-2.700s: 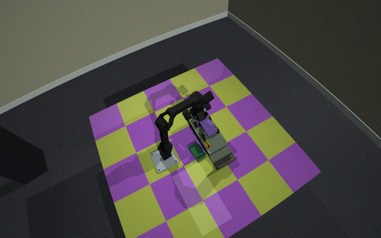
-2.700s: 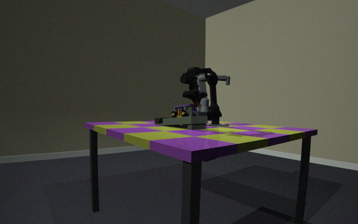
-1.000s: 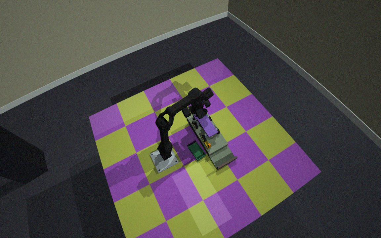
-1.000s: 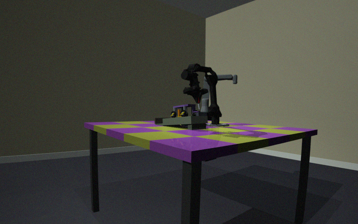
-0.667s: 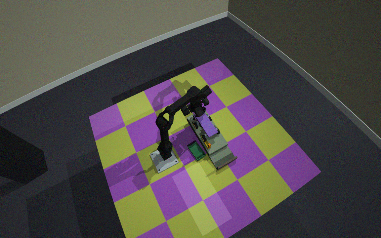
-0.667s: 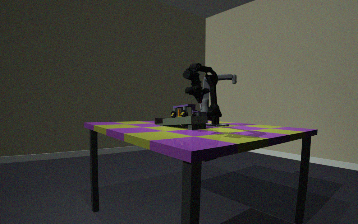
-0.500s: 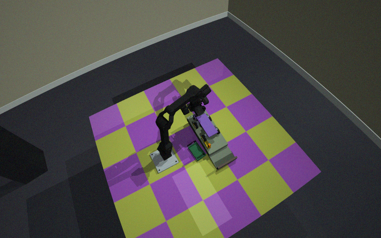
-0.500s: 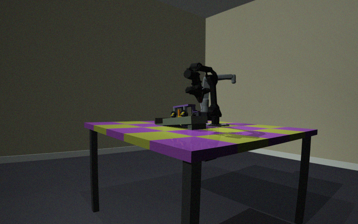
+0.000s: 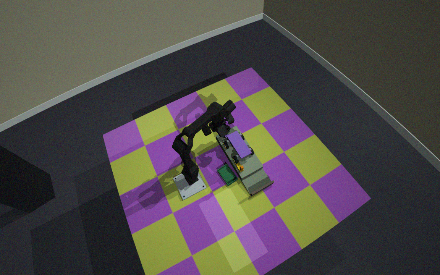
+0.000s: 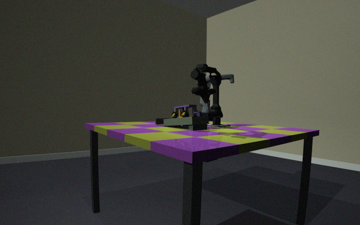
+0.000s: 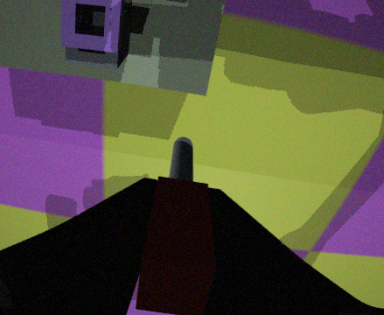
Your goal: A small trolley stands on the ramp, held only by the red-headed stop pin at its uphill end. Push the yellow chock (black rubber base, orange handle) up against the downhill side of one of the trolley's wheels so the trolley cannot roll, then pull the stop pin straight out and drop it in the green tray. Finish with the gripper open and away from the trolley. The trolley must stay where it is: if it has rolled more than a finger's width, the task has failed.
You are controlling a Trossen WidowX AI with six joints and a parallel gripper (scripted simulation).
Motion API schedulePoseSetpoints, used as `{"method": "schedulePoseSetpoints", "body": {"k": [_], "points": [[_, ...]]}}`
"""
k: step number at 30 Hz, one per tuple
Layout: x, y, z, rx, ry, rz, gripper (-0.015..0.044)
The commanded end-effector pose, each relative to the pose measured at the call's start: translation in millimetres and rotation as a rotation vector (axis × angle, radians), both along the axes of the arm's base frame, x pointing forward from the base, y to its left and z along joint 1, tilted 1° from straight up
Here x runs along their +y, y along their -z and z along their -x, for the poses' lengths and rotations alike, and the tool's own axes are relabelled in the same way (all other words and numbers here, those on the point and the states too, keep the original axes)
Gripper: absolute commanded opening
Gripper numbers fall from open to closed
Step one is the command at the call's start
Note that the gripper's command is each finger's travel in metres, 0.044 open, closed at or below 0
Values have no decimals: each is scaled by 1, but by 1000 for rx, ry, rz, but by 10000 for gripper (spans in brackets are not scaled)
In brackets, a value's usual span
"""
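My gripper (image 11: 179,198) (image 9: 223,128) (image 10: 203,106) is shut on the stop pin (image 11: 177,245). Its dark red head sits between the black fingers and its grey shaft points out past the tips. The pin is clear of the trolley and hangs above the table beside the ramp's uphill end. The purple-decked trolley (image 9: 239,144) (image 10: 185,107) (image 11: 93,0) stands on the grey-green ramp (image 9: 254,170) (image 10: 175,121) (image 11: 174,65). The yellow chock with its orange handle (image 9: 239,167) (image 10: 179,112) sits against the downhill side of a trolley wheel. The green tray (image 9: 226,173) lies beside the ramp's lower part.
The arm's grey base plate (image 9: 190,184) stands left of the tray on the purple and yellow checked table (image 9: 283,212) (image 10: 175,145). The ramp's raised uphill block is off to one side of the gripper.
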State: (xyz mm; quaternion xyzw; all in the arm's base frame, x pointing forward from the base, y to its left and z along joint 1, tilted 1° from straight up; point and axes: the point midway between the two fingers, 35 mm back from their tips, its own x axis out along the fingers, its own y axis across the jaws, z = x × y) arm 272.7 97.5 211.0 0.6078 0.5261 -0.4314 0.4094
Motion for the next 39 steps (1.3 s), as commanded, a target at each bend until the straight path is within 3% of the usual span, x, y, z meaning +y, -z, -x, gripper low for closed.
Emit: {"method": "schedulePoseSetpoints", "body": {"k": [1, 14, 39], "points": [[2, 1, 14, 0, 3, 2, 0], [2, 3, 39, 2, 3, 2, 0], [-86, 18, 43, 3, 4, 12, 0]]}}
